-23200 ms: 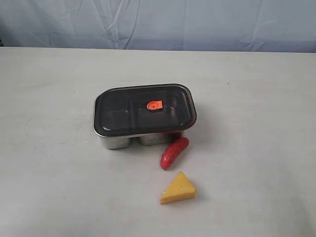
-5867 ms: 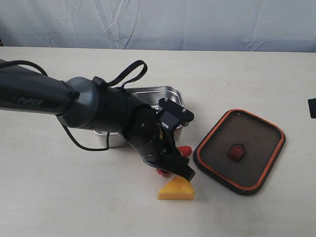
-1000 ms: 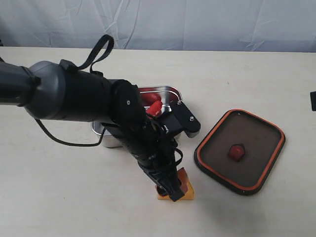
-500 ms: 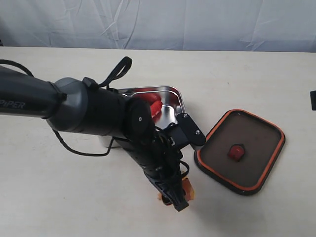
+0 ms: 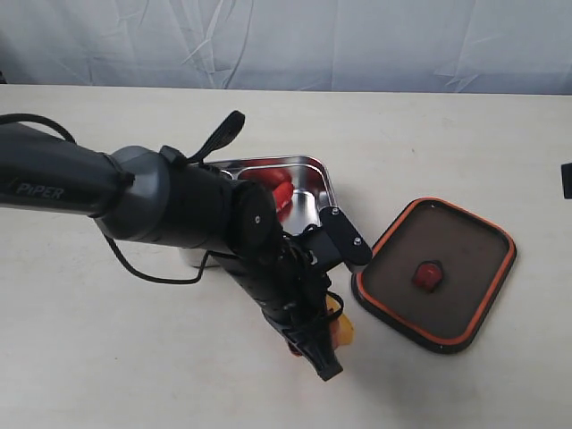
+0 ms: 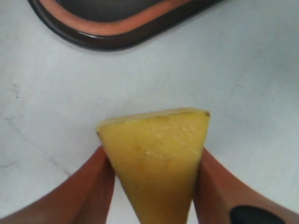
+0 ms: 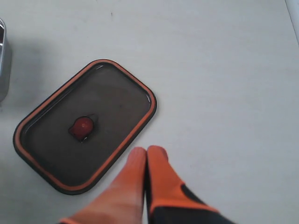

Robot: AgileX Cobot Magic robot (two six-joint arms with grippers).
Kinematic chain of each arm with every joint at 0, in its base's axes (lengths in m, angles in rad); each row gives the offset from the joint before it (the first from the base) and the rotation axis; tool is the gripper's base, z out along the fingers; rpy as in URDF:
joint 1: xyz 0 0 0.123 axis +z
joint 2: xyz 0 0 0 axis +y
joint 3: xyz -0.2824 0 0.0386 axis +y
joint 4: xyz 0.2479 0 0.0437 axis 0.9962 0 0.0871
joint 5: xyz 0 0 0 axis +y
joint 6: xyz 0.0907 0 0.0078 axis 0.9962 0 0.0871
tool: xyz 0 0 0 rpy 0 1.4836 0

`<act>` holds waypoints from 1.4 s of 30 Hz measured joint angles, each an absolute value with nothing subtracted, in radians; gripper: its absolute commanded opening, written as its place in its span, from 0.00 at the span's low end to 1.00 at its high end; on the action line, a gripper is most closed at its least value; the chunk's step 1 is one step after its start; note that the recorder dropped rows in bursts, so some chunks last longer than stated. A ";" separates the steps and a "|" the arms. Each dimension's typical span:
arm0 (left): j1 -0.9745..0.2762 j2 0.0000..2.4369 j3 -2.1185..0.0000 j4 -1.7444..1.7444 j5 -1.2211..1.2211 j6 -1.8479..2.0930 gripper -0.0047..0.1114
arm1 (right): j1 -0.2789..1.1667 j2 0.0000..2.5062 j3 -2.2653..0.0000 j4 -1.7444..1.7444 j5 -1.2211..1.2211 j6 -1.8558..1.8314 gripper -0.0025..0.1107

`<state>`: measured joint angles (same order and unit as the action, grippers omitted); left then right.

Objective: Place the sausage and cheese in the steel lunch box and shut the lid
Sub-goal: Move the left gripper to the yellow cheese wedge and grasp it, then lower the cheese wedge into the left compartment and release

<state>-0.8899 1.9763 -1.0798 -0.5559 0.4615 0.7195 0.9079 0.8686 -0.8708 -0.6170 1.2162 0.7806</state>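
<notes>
Cheese [image 6: 154,158] first: the yellow wedge sits squarely between the jaws of my left gripper [image 6: 152,161]. One orange finger [image 6: 91,184] lies flat against one flank and its twin against the opposite flank, so I'm calling that a grasp on the cheese. The broad end of the wedge points out past the fingertips. Whether it rests on the table [image 6: 243,70] or hangs just off it, I can't tell from here.

Just ahead of those jaws a rounded corner of the lid [image 5: 465,241] comes into shot, near the cheese but not touching it. The lid lies flat on the table with its orange seal [image 6: 112,29] facing up and the red valve tab [image 7: 83,127] at its centre.

Behind the left jaws, back along the left arm [image 5: 170,210], stands the steel lunch box [image 5: 304,204], uncovered. The sausage [image 5: 277,189] is inside it, glossy red, half hidden by the arm. I can't make out which compartment it's in.

Over to the right gripper [image 7: 147,150]: the two orange fingers are pressed tight together with nothing between them. They hang above bare table, and the lid lies just beyond the fingertips. An edge of the box shows on the lid's far side.
</notes>
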 measured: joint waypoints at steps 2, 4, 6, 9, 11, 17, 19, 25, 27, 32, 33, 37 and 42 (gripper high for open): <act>-0.890 1.977 -1.082 -0.570 0.467 0.720 0.04 | 0.908 0.869 -0.871 -0.615 1.216 0.781 0.02; -0.890 1.977 -1.082 -0.577 0.477 0.720 0.04 | 0.908 0.869 -0.871 -0.615 1.216 0.781 0.02; -0.890 1.975 -1.082 -0.581 0.487 0.721 0.04 | 0.908 0.869 -0.871 -0.615 1.216 0.781 0.02; -0.890 1.959 -1.080 -0.579 0.508 0.721 0.04 | 0.908 0.869 -0.871 -0.618 1.216 0.781 0.02; -0.890 1.931 -1.074 -0.571 0.519 0.719 0.04 | 0.908 0.869 -0.871 -0.621 1.216 0.781 0.02; -0.890 1.790 -1.074 -0.489 0.475 0.683 0.04 | 0.908 0.869 -0.871 -0.623 1.216 0.784 0.02; -0.892 1.747 -1.074 -0.422 0.447 0.636 0.04 | 0.908 0.869 -0.871 -0.623 1.216 0.784 0.02; -0.864 1.665 -1.074 -0.070 0.424 0.333 0.04 | 0.908 0.869 -0.871 -0.623 1.216 0.784 0.02; -0.818 1.662 -1.074 0.030 0.422 0.234 0.04 | 0.908 0.869 -0.871 -0.623 1.216 0.784 0.02; -0.671 1.662 -1.074 0.113 0.411 0.135 0.04 | 0.908 0.869 -0.871 -0.623 1.216 0.784 0.02; -0.641 1.662 -1.074 0.113 0.407 0.131 0.04 | 0.908 0.869 -0.871 -0.623 1.216 0.784 0.02; -0.547 1.662 -1.074 0.105 0.389 0.121 0.04 | 0.908 0.869 -0.871 -0.623 1.216 0.784 0.02; -0.512 1.662 -1.074 0.077 0.356 0.119 0.04 | 0.908 0.869 -0.871 -0.631 1.216 0.784 0.02</act>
<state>-0.5121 1.6621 -1.0743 0.0771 0.3557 0.1192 0.9079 0.8686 -0.8708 -0.6314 1.2162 0.7836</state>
